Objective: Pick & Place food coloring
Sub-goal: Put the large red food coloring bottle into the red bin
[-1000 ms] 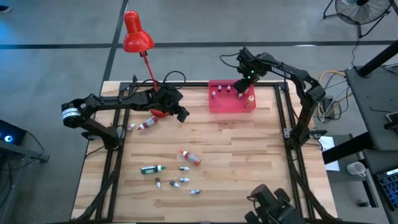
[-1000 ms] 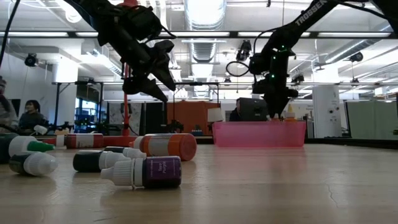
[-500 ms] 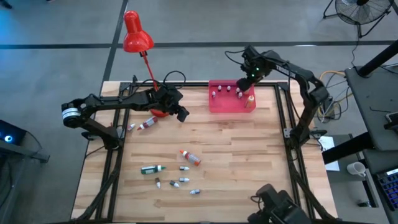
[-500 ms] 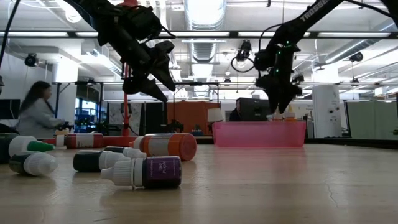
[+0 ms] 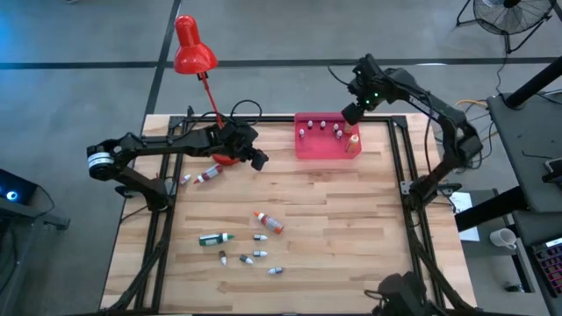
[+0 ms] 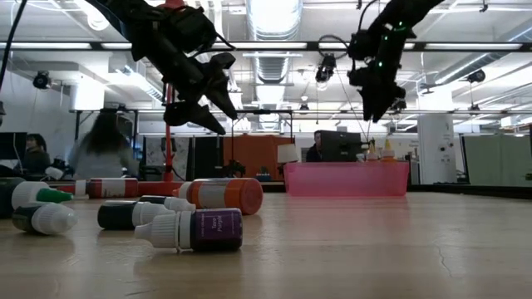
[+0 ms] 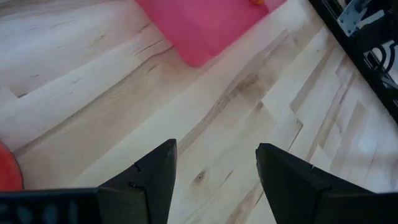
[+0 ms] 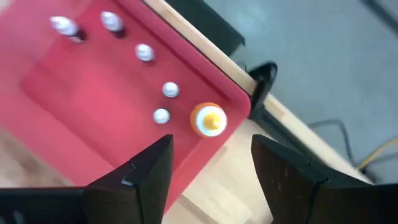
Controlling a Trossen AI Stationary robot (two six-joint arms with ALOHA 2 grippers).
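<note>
The right pincer (image 5: pixel 351 112) has risen, fingers apart and empty, above the orange bottle (image 8: pixel 208 120).

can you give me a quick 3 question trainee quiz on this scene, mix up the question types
1. True or false: the right gripper is holding a bottle.
2. Which gripper hangs nearer the red desk lamp? A) left gripper B) right gripper
3. Fill in: the orange-capped bottle stands upright in the pink ____.

Key
1. False: its fingers are open and empty above the pink tray.
2. A
3. tray
</note>
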